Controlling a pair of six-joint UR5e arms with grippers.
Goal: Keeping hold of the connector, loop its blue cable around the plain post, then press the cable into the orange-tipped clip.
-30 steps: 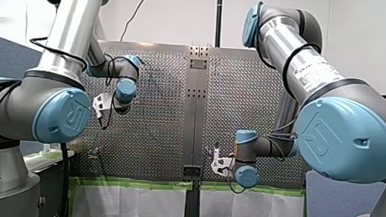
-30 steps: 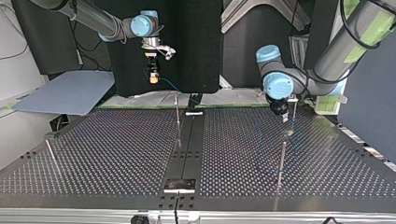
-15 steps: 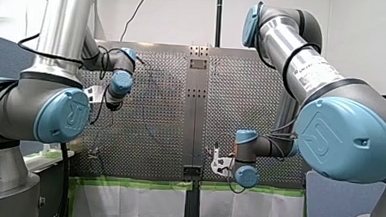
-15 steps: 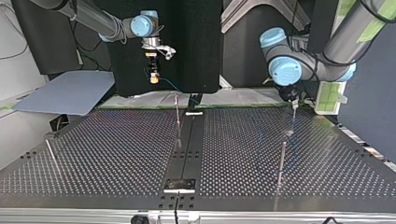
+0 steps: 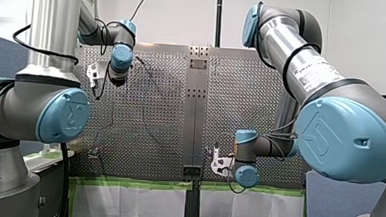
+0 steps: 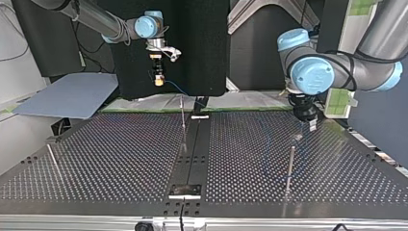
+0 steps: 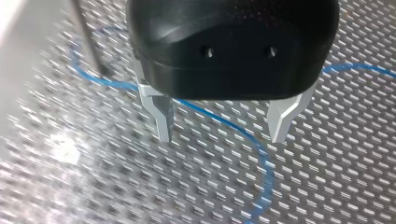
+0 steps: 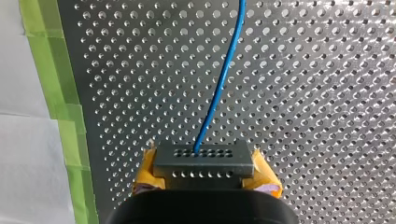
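My right gripper [image 8: 204, 179] is shut on the grey connector [image 8: 203, 160], which sits between its yellow pads. The blue cable [image 8: 219, 79] runs straight ahead from the connector over the perforated plate. In the top view this gripper [image 6: 157, 79] hangs high at the back left, and the cable [image 6: 174, 88] trails down from it. My left gripper [image 7: 222, 135] hovers open over the plate with nothing between its metal fingers [image 7: 162, 119]. The cable [image 7: 224, 122] curves across the plate beneath them and bends near a thin dark post [image 7: 86, 32]. In the top view my left gripper [image 6: 309, 124] is at the back right.
Thin upright posts stand on the plate: one at the middle back [image 6: 182, 118], one at the right [image 6: 290, 166], one leaning at the left [image 6: 52, 159]. Green tape [image 8: 51, 70] edges the plate beside the connector. A grey-blue board [image 6: 72, 98] lies off the table's back left.
My left arm has swung: its wrist rose in the front view, and in the top view its gripper shifted right and lower. My right arm has held still with the connector.
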